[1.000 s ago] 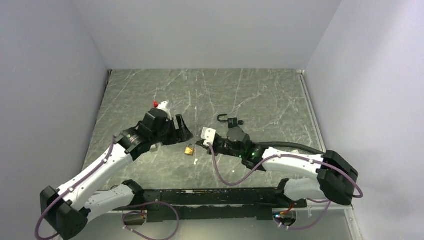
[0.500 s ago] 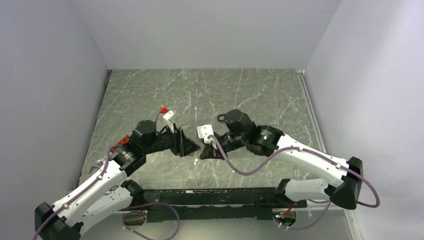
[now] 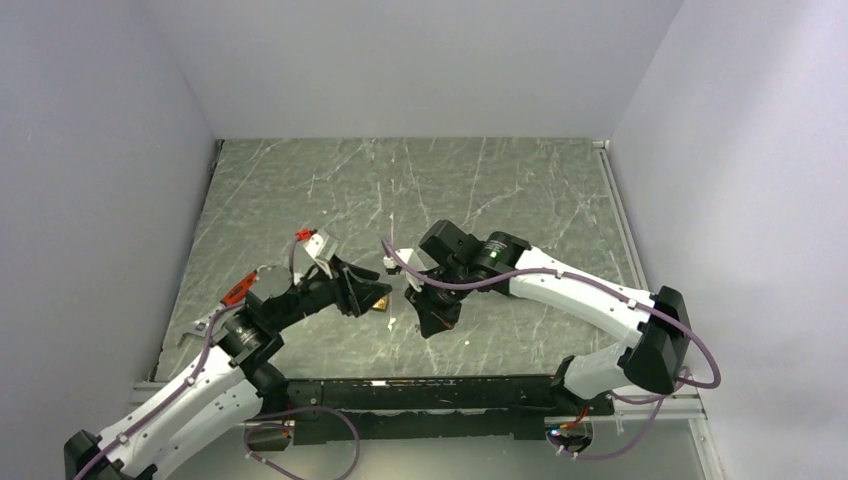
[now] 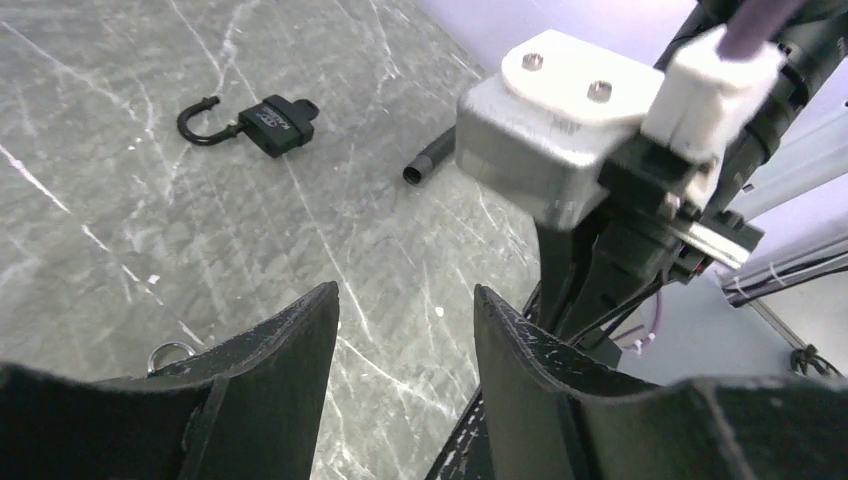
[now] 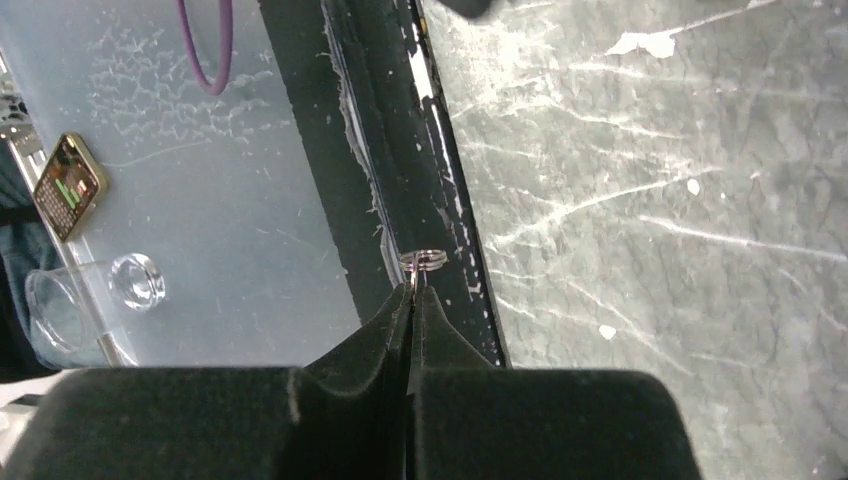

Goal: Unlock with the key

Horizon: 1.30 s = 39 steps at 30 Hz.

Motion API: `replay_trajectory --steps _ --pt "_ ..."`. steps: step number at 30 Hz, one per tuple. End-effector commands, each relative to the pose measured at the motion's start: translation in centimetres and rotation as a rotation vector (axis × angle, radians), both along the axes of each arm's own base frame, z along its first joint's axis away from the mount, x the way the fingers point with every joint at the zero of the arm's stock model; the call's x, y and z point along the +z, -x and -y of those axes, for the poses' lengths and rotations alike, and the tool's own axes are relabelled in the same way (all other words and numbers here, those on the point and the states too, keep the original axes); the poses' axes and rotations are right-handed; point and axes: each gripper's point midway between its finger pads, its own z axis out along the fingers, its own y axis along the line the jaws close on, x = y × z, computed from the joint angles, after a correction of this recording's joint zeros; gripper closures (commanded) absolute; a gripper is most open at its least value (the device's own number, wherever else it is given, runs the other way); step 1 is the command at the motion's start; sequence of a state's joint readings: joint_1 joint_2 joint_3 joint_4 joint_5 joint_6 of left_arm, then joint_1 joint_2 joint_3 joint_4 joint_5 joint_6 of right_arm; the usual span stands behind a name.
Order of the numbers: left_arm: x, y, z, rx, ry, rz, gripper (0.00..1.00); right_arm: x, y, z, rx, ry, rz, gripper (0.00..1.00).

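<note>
My right gripper (image 5: 412, 288) is shut, with a small metal split ring (image 5: 425, 260) sticking out of its tips; the key's black head and blade are hidden between the fingers. In the top view it (image 3: 432, 322) points down at the table, just right of my left gripper (image 3: 378, 292). The left gripper (image 4: 405, 292) is open and empty, high over the brass padlock (image 3: 381, 306). A metal loop (image 4: 170, 352) shows beside its left finger. The black padlock (image 4: 272, 122) lies further back with its shackle open.
The black frame rail (image 5: 395, 150) runs along the table's near edge, right under my right fingertips. A grey hose (image 4: 428, 160) lies behind the right wrist. White walls close in the table on three sides. A clear cup (image 5: 135, 282) sits below the table edge.
The right gripper has moved away from beside the brass padlock and turned to point down towards the near edge. The left arm has raised its gripper a little, over the brass padlock.
</note>
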<state>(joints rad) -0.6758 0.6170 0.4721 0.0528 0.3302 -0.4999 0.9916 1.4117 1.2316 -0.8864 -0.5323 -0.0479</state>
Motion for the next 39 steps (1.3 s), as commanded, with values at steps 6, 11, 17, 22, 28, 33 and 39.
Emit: replay_trajectory --steps 6,11,17,22,28,33,39 --pt "0.3 3.9 1.8 -0.264 0.096 0.158 0.43 2.3 0.3 0.1 -0.044 -0.009 -0.025 1.00" --pt "-0.1 6.0 3.8 -0.465 0.134 0.151 0.44 2.9 0.4 -0.2 -0.035 -0.006 -0.045 1.00" --pt "-0.2 7.1 5.2 -0.557 0.128 0.149 0.49 3.3 0.5 -0.6 0.002 -0.041 -0.038 1.00" --pt "-0.4 7.5 5.3 -0.566 0.118 0.145 0.50 3.5 0.4 -0.7 0.004 -0.045 -0.028 1.00" --pt "-0.2 7.7 5.3 -0.568 0.124 0.152 0.50 3.6 0.3 -1.0 0.010 -0.052 -0.028 1.00" --pt "-0.1 7.7 5.9 -0.595 0.133 0.144 0.55 4.2 0.6 -1.2 0.021 -0.077 -0.032 1.00" --pt "0.2 7.6 6.2 -0.591 0.144 0.148 0.65 4.4 0.9 -1.2 0.032 -0.091 -0.034 1.00"
